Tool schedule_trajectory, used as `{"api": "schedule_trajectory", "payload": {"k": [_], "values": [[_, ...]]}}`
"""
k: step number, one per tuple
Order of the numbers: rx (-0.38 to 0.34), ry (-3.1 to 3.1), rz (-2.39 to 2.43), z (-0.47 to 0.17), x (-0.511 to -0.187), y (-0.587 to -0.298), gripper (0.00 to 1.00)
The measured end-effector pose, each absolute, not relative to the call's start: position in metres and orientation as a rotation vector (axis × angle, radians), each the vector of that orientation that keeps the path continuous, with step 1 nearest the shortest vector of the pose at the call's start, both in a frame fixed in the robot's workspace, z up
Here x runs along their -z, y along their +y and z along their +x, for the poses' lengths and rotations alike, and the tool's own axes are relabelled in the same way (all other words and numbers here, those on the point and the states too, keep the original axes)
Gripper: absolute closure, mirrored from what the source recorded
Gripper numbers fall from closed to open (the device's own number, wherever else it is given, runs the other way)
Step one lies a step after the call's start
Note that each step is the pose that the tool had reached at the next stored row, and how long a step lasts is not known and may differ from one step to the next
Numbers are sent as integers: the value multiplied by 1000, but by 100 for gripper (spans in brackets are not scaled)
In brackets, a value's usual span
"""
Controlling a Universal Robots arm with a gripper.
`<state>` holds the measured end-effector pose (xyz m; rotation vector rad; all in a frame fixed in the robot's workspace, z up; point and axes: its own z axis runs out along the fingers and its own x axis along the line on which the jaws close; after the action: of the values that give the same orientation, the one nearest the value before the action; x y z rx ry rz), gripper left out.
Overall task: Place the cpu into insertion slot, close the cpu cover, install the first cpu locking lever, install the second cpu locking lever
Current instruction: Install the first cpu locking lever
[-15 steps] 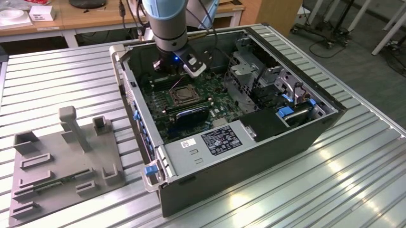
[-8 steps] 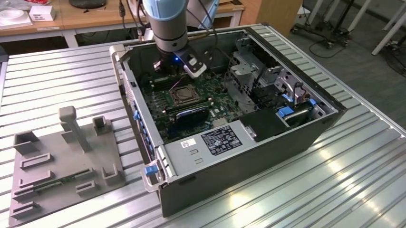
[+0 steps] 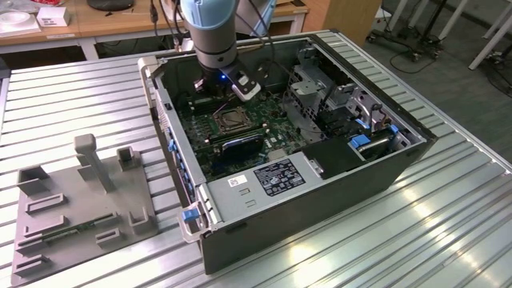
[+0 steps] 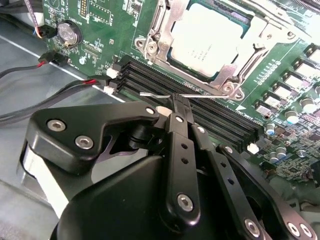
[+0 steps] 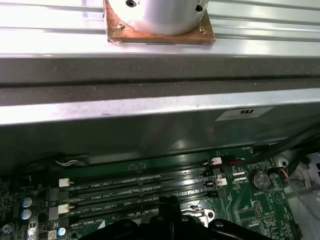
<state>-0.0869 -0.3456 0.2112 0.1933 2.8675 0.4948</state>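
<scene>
**Entry: locking lever at the jaws' tip, socket just beyond**

- **Gripper**: you have one arm, so no choice of arm arises. In the second wrist view the jaws are pressed together into a single narrow dark tip. That tip pinches nothing; whether it touches the lever, you cannot tell.
- **Locking lever**: a thin silvery wire rod. It crosses directly at the jaws' tip, its long axis running crosswise to the jaws' pointing direction and at a slant to the memory slots. One end reaches the socket frame's corner; the other ends free, to one side of the tip.
- **Cpu**: pale square chip, lying flat in the insertion slot, straight ahead of the jaws past the lever. By the look of it, seating is done.
- **Cpu cover**: silvery frame plate lying down around the chip, apparently closed over its edges.
- **Motherboard**: green, flat beneath the jaws. The memory slots lie between the jaws and the socket.
- **Computer case**: open-sided, lying on the ribbed metal table. In the exterior view the arm reaches down into it, over the socket area.
- **Grey fixture tray**: on the table, well apart from the jaws, outside the case.

Judgement: the working relation is lever-across-tip; the lever's crosswise lie governs any push or hook.
</scene>
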Motion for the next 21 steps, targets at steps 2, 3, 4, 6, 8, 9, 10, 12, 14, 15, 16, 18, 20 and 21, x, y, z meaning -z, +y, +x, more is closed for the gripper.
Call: {"api": "schedule_trajectory", "payload": {"k": [2, 3, 4, 6, 8, 9, 10, 12, 14, 15, 16, 18, 20, 21], "values": [[-494, 2867, 195, -87, -210, -346, 89], [-494, 2867, 197, -86, -209, -346, 89], [-494, 2867, 198, -86, -208, -346, 89], [-494, 2866, 201, -86, -207, -346, 89], [-492, 2864, 216, -85, -206, -346, 89], [-490, 2861, 230, -85, -206, -346, 89], [-487, 2858, 249, -85, -205, -346, 89], [-483, 2852, 282, -85, -205, -345, 89], [-481, 2850, 292, -85, -205, -343, 89], [-481, 2849, 294, -85, -205, -342, 89], [-481, 2849, 295, -85, -205, -340, 89], [-480, 2848, 298, -85, -204, -339, 89], [-479, 2847, 307, -85, -204, -339, 89], [-478, 2845, 314, -85, -204, -339, 89]]}}
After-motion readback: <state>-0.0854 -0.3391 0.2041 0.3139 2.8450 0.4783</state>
